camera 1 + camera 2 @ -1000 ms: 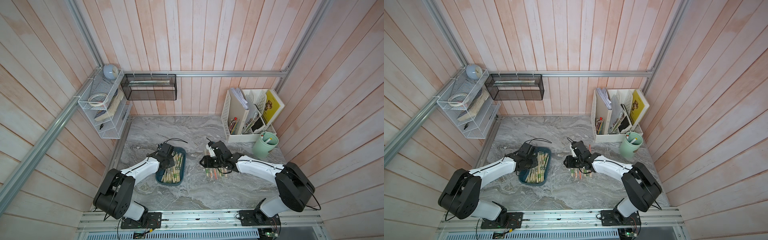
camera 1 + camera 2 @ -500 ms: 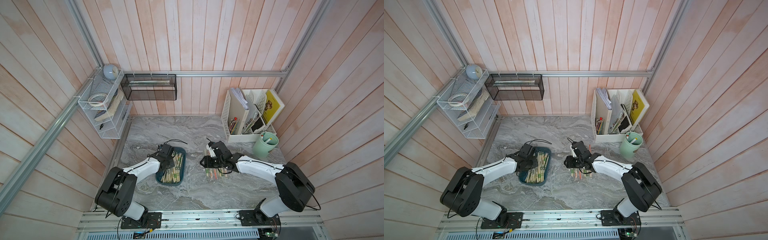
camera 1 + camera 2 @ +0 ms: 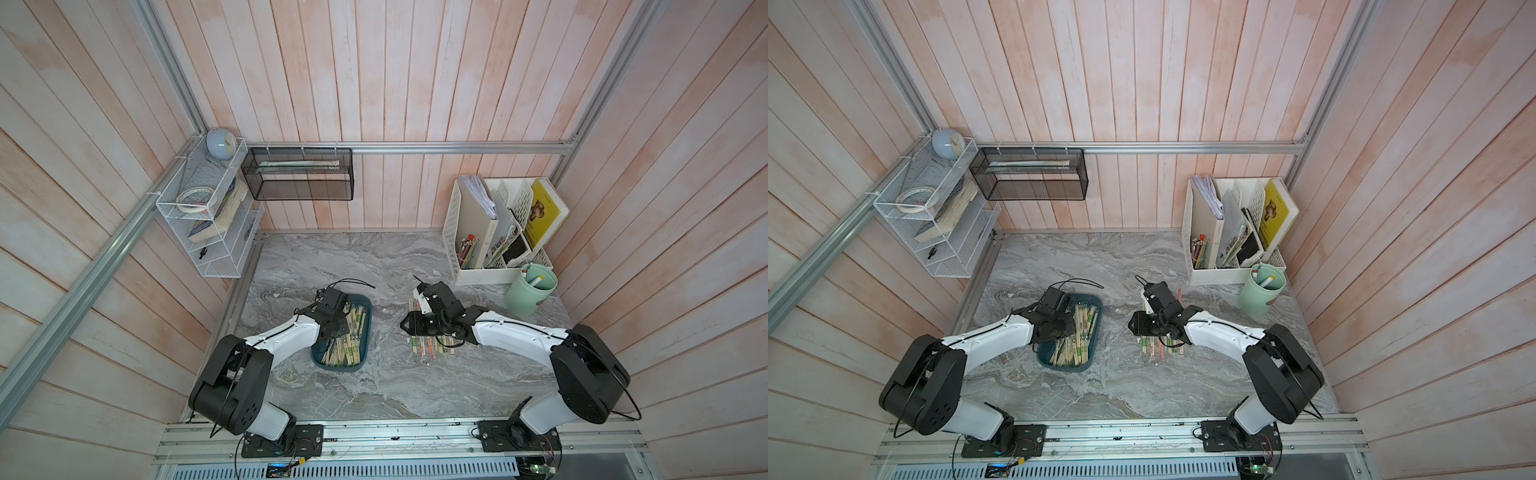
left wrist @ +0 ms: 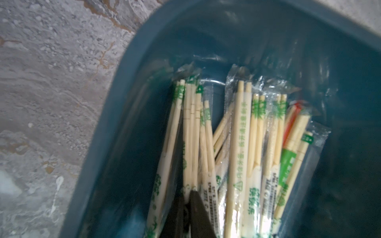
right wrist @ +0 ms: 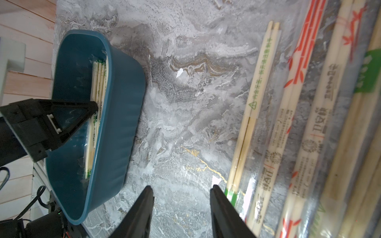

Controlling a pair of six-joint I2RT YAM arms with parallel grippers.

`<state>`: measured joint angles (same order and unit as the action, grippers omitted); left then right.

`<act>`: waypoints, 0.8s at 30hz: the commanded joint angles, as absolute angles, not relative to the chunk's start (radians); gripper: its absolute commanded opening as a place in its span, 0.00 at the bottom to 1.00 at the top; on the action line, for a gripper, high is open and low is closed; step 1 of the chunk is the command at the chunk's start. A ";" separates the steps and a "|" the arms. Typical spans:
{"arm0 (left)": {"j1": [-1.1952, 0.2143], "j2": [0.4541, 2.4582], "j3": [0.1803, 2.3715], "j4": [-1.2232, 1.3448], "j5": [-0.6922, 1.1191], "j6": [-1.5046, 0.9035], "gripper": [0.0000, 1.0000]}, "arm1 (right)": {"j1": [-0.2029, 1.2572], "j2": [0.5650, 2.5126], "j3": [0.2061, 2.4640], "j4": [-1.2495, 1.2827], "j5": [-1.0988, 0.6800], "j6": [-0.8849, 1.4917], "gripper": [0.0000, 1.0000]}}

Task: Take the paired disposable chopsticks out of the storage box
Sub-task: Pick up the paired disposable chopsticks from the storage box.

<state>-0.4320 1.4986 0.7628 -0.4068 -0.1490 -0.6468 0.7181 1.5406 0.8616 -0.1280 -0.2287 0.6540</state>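
Note:
The dark teal storage box (image 3: pixel 338 367) (image 3: pixel 1065 367) lies left of centre on the marble table, with several paired disposable chopsticks (image 3: pixel 348 347) (image 3: pixel 1079 345) in clear sleeves inside. My left gripper (image 3: pixel 341 332) (image 4: pixel 187 198) reaches down into the box. It is shut on one green-printed pair (image 4: pixel 190 134) near the box's left wall. The same gripper (image 5: pixel 94 106) shows in the right wrist view, inside the box (image 5: pixel 123 107). My right gripper (image 3: pixel 404 326) (image 5: pixel 181 188) hangs open and holds nothing, low over bare marble. It is beside several pairs lying on the table (image 3: pixel 432 348) (image 5: pixel 251 107).
A white file organiser (image 3: pixel 494 232) and a mint green cup (image 3: pixel 530 291) stand at the back right. On the wall hang a black mesh basket (image 3: pixel 299 174) and a white wire shelf (image 3: pixel 208 220). Bare marble lies between the box and the loose pairs.
My left gripper's jaws have come together on a pair inside the box. The right arm has not moved.

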 commanded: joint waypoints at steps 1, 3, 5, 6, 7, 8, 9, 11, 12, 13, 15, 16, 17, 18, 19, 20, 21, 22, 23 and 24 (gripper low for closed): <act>-0.426 1.470 0.788 -0.440 -0.155 -0.634 0.08 | 0.713 1.525 0.857 -0.141 -0.215 0.649 0.48; -0.426 1.464 0.793 -0.448 -0.158 -0.631 0.05 | 0.713 1.522 0.859 -0.141 -0.215 0.649 0.48; -0.426 1.459 0.801 -0.457 -0.160 -0.629 0.03 | 0.713 1.523 0.859 -0.141 -0.215 0.647 0.48; -0.426 1.454 0.807 -0.462 -0.161 -0.627 0.02 | 0.713 1.522 0.861 -0.141 -0.215 0.647 0.48; -0.426 1.450 0.812 -0.464 -0.163 -0.626 0.00 | 0.713 1.520 0.862 -0.141 -0.215 0.647 0.48; -0.426 1.444 0.820 -0.470 -0.164 -0.622 0.00 | 0.712 1.518 0.862 -0.141 -0.215 0.647 0.48; -0.425 1.438 0.828 -0.473 -0.166 -0.619 0.00 | 0.712 1.517 0.864 -0.141 -0.213 0.647 0.48; -0.426 1.428 0.849 -0.484 -0.170 -0.609 0.00 | 0.710 1.514 0.868 -0.141 -0.212 0.646 0.48; -0.426 1.424 0.863 -0.490 -0.170 -0.603 0.00 | 0.710 1.514 0.870 -0.140 -0.212 0.646 0.48; -0.424 1.420 0.874 -0.496 -0.170 -0.597 0.00 | 0.709 1.512 0.871 -0.140 -0.212 0.646 0.48; -0.426 1.414 0.902 -0.505 -0.164 -0.585 0.00 | 0.706 1.509 0.874 -0.140 -0.210 0.646 0.48; -0.425 1.412 0.913 -0.504 -0.151 -0.578 0.00 | 0.703 1.509 0.874 -0.140 -0.210 0.646 0.48; -0.426 1.412 0.929 -0.506 -0.133 -0.569 0.00 | 0.699 1.508 0.876 -0.141 -0.210 0.644 0.48; -0.426 1.415 0.948 -0.510 -0.112 -0.565 0.00 | 0.695 1.505 0.876 -0.142 -0.210 0.642 0.48; -0.429 1.419 0.965 -0.515 -0.101 -0.566 0.00 | 0.691 1.502 0.875 -0.143 -0.209 0.643 0.48; -0.437 1.424 0.986 -0.517 -0.088 -0.565 0.00 | 0.686 1.499 0.874 -0.145 -0.209 0.641 0.48; -0.452 1.434 1.007 -0.519 -0.087 -0.565 0.00 | 0.680 1.493 0.872 -0.147 -0.207 0.640 0.48; -0.466 1.444 1.028 -0.524 -0.089 -0.567 0.00 | 0.675 1.489 0.870 -0.149 -0.206 0.638 0.48; -0.487 1.458 1.054 -0.528 -0.098 -0.570 0.00 | 0.668 1.482 0.866 -0.149 -0.206 0.637 0.48; -0.510 1.473 1.081 -0.533 -0.105 -0.574 0.00 | 0.660 1.474 0.861 -0.151 -0.204 0.635 0.48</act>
<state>-0.4648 1.4414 1.0176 -0.5163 -0.1162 -0.5869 0.6769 1.5066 0.8616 -0.1318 -0.2222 0.6502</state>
